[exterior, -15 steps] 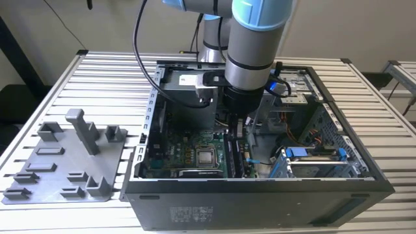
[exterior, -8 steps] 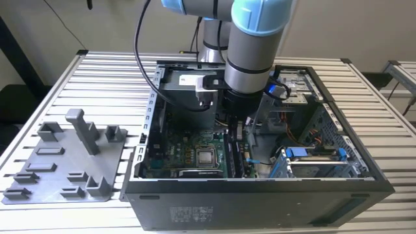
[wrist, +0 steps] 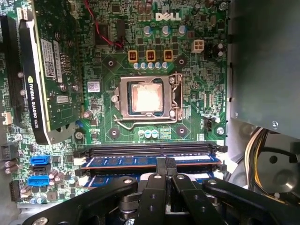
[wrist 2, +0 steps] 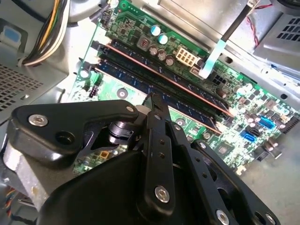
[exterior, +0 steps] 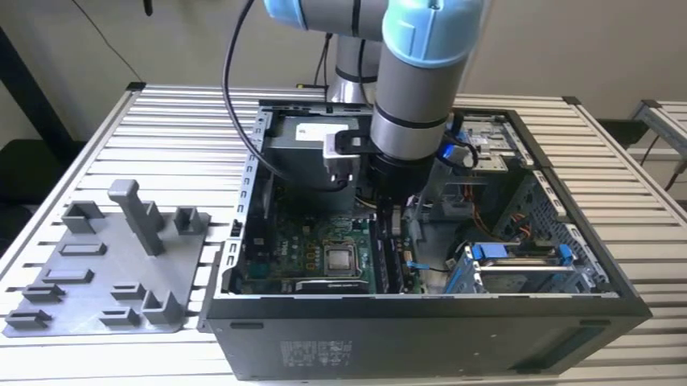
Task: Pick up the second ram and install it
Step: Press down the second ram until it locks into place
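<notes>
1. The gripper (wrist: 165, 161) hangs inside the open computer case (exterior: 429, 318), fingers pressed together directly over the memory slots; I judge them clenched with nothing between them, tips at or on the upper edge of a stick.
2. The second ram (wrist: 150, 161) lies seated along a slot, a blue board with black chips, just under the fingertips in both wrist views.
3. It looks light, thin and stiff but fragile: best gripped by its long top edge mid-length, and pressed straight down, never twisted.
4. Just beyond runs an empty black slot (wrist: 150, 149), then the processor socket (wrist: 146, 99).
5. A graphics card (wrist: 49, 65) stands upright further off, and yellow cables (wrist: 255, 150) crowd one slot end.
6. Outside the case, a grey fixture plate (exterior: 102, 273) rests on the table.
</notes>
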### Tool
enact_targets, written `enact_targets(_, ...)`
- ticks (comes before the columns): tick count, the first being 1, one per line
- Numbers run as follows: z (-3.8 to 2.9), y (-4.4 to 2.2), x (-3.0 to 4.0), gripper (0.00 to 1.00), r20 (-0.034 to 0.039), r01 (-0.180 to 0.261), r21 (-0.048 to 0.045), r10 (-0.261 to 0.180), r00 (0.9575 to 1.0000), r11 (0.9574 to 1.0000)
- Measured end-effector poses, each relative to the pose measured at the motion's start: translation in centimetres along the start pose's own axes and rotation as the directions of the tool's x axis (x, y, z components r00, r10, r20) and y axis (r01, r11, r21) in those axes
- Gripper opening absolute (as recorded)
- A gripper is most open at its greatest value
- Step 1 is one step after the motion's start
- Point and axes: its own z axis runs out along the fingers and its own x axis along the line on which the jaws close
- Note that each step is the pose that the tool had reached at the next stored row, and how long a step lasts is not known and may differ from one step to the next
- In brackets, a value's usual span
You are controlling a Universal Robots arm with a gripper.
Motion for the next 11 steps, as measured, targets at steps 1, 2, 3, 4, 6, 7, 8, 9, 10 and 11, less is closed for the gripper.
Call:
enact_targets(1, 0.02, -0.01, 0.09, 0.11, 0.0, 0.002, -0.0004, -0.002, 1.0, 1.0)
enact_targets(2, 0.04, -0.02, 0.18, 0.11, 0.0001, 0.004, -0.0006, -0.004, 1.0, 1.0)
enact_targets(3, 0.07, -0.03, 0.26, 0.11, 0.0001, 0.006, -0.001, -0.006, 1.0, 1.0)
enact_targets(4, 0.09, -0.04, 0.35, 0.11, 0.0001, 0.008, -0.0014, -0.008, 1.0, 1.0)
enact_targets(6, 0.18, -0.05, 0.51, 0.11, 0.0002, 0.012, -0.0019, -0.012, 0.9999, 0.9999)
enact_targets(7, 0.23, -0.05, 0.56, 0.11, 0.0002, 0.014, -0.0022, -0.014, 0.9999, 0.9999)
enact_targets(8, 0.32, -0.05, 0.59, 0.11, 0.0004, 0.015, -0.0023, -0.015, 0.9999, 0.9999)
enact_targets(9, 0.45, -0.05, 0.61, 0.11, 0.0003, 0.017, -0.0025, -0.017, 0.9999, 0.9999)
enact_targets(10, 0.61, -0.05, 0.62, 0.11, 0.0001, 0.018, -0.0026, -0.018, 0.9998, 0.9998)
enact_targets(11, 0.79, -0.05, 0.63, 0.11, 0.0002, 0.02, -0.0026, -0.02, 0.9998, 0.9998)
